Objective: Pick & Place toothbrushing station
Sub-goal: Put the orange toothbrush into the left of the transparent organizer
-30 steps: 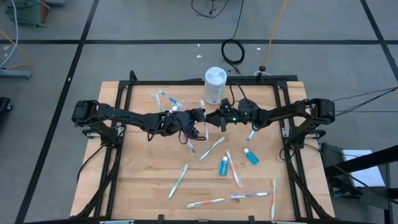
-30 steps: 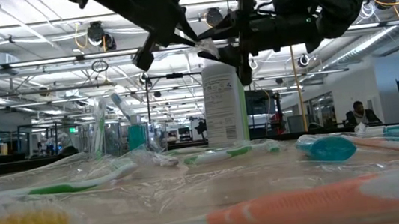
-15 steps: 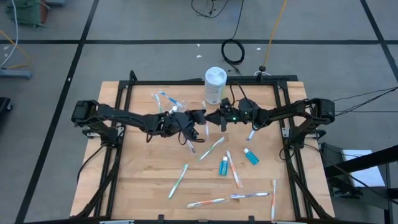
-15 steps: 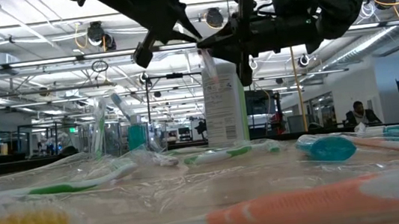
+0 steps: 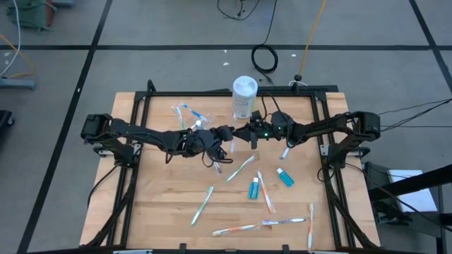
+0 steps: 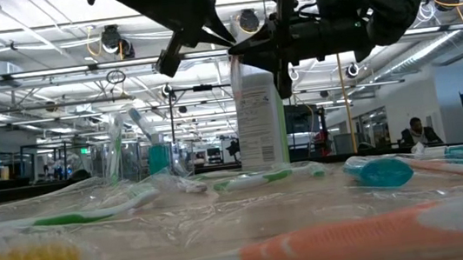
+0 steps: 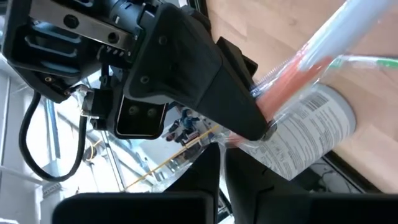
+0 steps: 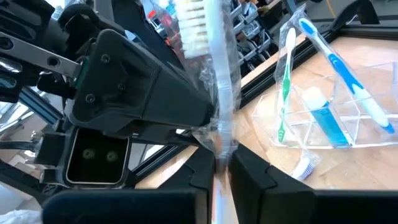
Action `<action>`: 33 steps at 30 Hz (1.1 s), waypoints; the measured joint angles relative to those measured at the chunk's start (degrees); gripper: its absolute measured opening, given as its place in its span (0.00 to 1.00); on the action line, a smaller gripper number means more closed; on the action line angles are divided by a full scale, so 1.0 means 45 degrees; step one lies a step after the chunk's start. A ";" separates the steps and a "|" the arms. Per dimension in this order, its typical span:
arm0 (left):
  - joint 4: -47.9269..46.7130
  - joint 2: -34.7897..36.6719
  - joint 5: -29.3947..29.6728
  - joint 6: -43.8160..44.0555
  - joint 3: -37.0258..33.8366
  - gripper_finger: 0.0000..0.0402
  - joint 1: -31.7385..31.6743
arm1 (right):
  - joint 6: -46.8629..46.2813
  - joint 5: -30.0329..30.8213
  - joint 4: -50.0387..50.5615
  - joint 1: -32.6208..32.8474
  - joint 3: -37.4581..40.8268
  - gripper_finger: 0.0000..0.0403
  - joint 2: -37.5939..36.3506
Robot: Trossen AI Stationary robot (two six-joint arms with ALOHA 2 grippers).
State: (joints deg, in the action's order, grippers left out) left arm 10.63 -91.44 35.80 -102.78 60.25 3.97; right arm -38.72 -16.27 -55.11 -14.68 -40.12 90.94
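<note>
A toothbrush in a clear wrapper (image 5: 234,143), white with an orange handle, is held above the table's middle between both grippers. My left gripper (image 5: 225,132) and my right gripper (image 5: 244,133) face each other, both shut on it. The toothbrush's bristle head (image 8: 193,25) shows in the right wrist view. The clear cup (image 5: 191,116) stands upright at the far left, with a blue and a green toothbrush and a teal tube (image 8: 323,121) in it. Two more teal tubes (image 5: 253,188) (image 5: 284,177) lie on the table to the right. My left gripper pinches the clear wrapper (image 7: 231,140) around the toothbrush between its two fingers, coming level from the table's left. The toothbrush is clear of the table. My right gripper's finger hides part of the hold. My right gripper pinches the wrapped toothbrush near its head between its two fingers, coming level from the table's right. The fingers lie across the toothbrush. The bristle head stands beyond the fingers and the brush is lifted clear.
The white canister (image 5: 244,97) stands upright just beyond the grippers, at the far edge. Several loose toothbrushes lie on the near half of the wooden table, among them a green one (image 5: 202,205), an orange one (image 5: 234,229) and one at the right (image 5: 310,226).
My left gripper has barely moved. The wrapped toothbrush has stayed lifted between them and has tipped slightly.
</note>
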 joint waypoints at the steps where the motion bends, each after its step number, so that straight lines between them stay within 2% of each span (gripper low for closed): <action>1: -0.0005 0.0000 0.0018 0.0103 0.0000 0.07 0.0030 | 0.0005 -0.0005 0.0000 -0.0001 0.0000 0.06 0.0000; 5: -0.0019 -0.0005 0.0300 0.0879 0.0000 0.12 0.0188 | 0.0060 -0.0046 0.0000 -0.0053 0.0000 0.06 0.0000; 13: -0.0136 -0.0005 0.2159 0.3881 0.0000 0.34 0.0855 | 0.0131 0.0024 -0.0010 -0.0083 -0.0005 0.06 0.0000; 17: -0.0535 0.0378 0.2131 0.5562 0.0000 0.41 0.1528 | 0.0155 0.0005 0.0005 -0.0083 -0.0005 0.06 0.0000; 22: -0.1893 0.1792 0.2009 0.8327 0.0000 0.44 0.1733 | 0.0417 -0.0072 0.0077 -0.0083 -0.0005 0.06 0.0000; 24: -0.2957 0.2599 0.1229 1.0292 0.0000 0.44 0.1491 | 0.0469 -0.0095 0.0084 -0.0083 -0.0005 0.07 0.0000; 25: -0.3428 0.3017 0.0445 1.1409 0.0000 0.43 0.1251 | 0.0641 -0.0122 0.0030 -0.0083 -0.0005 0.06 0.0000; 29: -0.5134 0.4307 -0.3808 1.5387 0.0010 0.40 -0.0241 | 0.2007 -0.0755 -0.0456 -0.0087 -0.0005 0.05 0.0000; 33: -0.4803 0.4600 -0.7696 1.8238 -0.0440 0.36 -0.1911 | 0.2649 -0.0803 -0.1069 -0.0061 -0.0005 0.05 0.0000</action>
State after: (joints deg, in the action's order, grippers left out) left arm -10.98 -70.74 1.17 -20.71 58.27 -4.63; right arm -26.80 -19.89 -59.92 -14.95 -40.14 90.94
